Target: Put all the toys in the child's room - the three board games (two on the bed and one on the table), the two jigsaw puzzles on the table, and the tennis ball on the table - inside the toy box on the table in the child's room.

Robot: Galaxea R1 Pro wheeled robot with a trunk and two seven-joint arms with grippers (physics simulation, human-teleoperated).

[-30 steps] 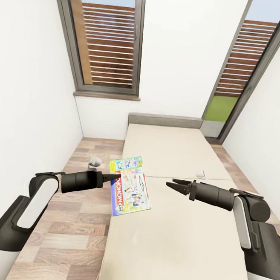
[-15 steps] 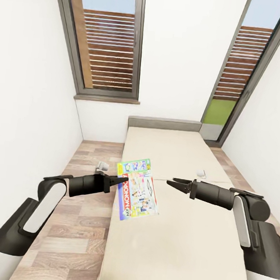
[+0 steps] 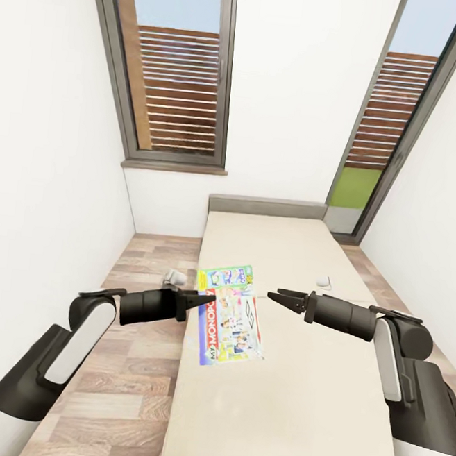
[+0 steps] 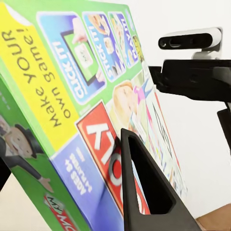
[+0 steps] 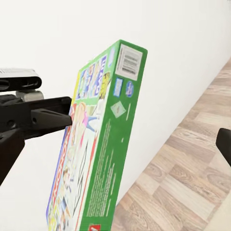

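From the head, the left gripper (image 3: pixel 197 299) clamps the near-left edge of the flat green-and-white Monopoly board game box (image 3: pixel 232 315), held above the beige bed (image 3: pixel 288 401). The empty right gripper (image 3: pixel 277 297) waits spread, just right of it. The left wrist shows one finger (image 4: pixel 144 187) across the lid. The right wrist sees the box's narrow green side, long axis upright.

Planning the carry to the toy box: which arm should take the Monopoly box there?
Left, probably. The left end effector is already clamped on the Monopoly box's edge, holding it above the bed. The right end effector hangs beside it, apart and holding nothing.
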